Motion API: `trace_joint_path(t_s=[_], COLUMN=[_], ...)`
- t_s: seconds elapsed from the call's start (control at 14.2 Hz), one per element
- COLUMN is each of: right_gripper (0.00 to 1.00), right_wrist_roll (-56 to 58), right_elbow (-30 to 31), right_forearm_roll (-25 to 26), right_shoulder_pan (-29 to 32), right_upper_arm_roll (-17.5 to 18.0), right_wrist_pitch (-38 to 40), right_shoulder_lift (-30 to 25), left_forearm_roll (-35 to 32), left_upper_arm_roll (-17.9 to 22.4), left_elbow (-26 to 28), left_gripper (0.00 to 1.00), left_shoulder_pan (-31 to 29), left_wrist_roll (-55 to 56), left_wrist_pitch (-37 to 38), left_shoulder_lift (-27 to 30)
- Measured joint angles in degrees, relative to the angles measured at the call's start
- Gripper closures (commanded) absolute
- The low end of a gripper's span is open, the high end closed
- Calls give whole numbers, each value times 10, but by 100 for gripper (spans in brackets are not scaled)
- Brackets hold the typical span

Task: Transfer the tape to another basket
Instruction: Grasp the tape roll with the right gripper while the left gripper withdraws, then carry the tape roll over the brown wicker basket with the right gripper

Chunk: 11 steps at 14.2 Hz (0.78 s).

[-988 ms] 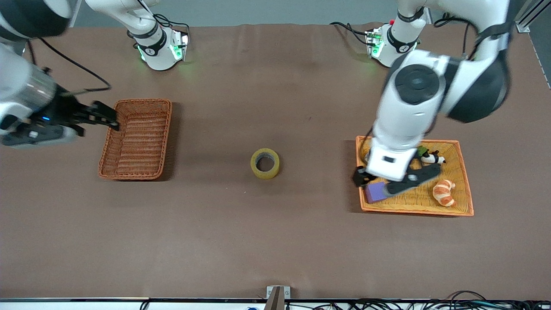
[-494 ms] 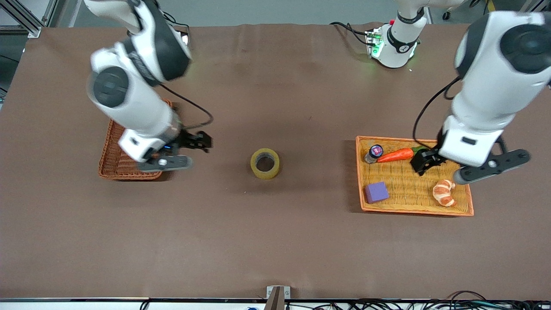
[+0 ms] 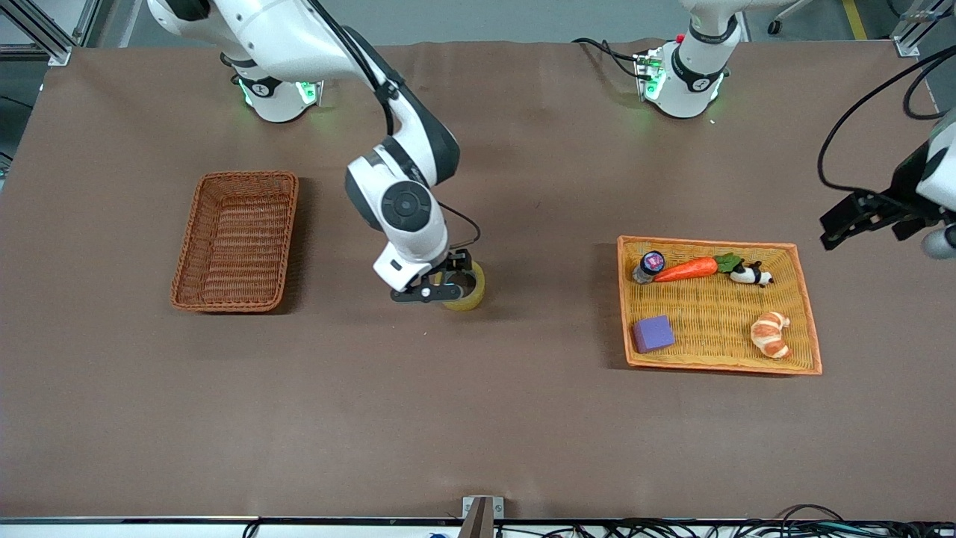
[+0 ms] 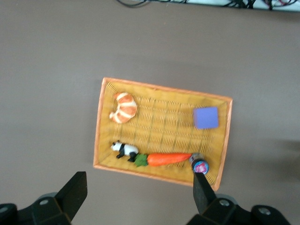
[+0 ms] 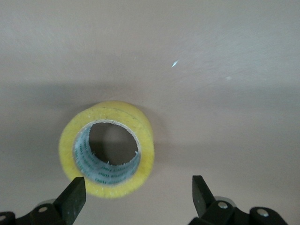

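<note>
The yellowish tape roll (image 3: 472, 297) lies flat on the brown table midway between the two containers, partly hidden by my right gripper (image 3: 447, 282). In the right wrist view the tape (image 5: 144, 140) sits off-centre between the open fingers, close to one fingertip (image 5: 73, 196), and my right gripper (image 5: 137, 199) hangs just over it. The reddish-brown wicker basket (image 3: 237, 240) stands empty toward the right arm's end. My left gripper (image 3: 859, 219) is open and empty, up in the air past the tray at the left arm's end; it also shows in the left wrist view (image 4: 138, 199).
The shallow orange-yellow tray (image 3: 709, 329) holds a purple cube (image 3: 653, 333), a croissant (image 3: 771, 334), a carrot (image 3: 687, 269), a toy panda (image 3: 749, 275) and a small bottle (image 3: 650, 265). The left wrist view shows the same tray (image 4: 164, 126).
My right arm swung from the wicker basket to over the tape and came down. My left arm rose from the tray and moved off toward its end of the table.
</note>
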State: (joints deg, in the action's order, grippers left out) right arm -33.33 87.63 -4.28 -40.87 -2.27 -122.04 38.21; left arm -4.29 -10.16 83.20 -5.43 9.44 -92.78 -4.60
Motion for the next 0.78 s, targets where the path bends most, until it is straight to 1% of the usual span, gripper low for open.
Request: trace_joint_path(t_s=[0.14,0.28,0.56,0.64,0.71,0.78], right_gripper=[0,0,3,8,22,47], right_wrist_roll=[-1,-2,-9,-12,-15,-18], right_elbow=[2,15,36,37,37,37], right_forearm_roll=[15,23,43,45,48,54], right_shoulder_pan=[-4,-9,-16,-17,-17,-17], right_upper_arm_roll=[0,0,0,0,0,0], right_wrist_pitch=[-21,-50,-85,-92,-100,-110], right_shoulder_lift=[17,22,31,34,38,44], left_forearm_roll=[32,46,46,46,46,46], left_upper_arm_roll=[31,58,61,60,60,60], left_elbow=[17,33,38,38,39,39], left_gripper=[0,0,0,0,0,0], left_shoulder_pan=[2,3,17,20,22,23], left_wrist_roll=[-48,-88,-95,-95,-95,-95], left_wrist_pitch=[9,9,10,10,10,10], left_shoulder_lift=[19,32,38,38,38,38])
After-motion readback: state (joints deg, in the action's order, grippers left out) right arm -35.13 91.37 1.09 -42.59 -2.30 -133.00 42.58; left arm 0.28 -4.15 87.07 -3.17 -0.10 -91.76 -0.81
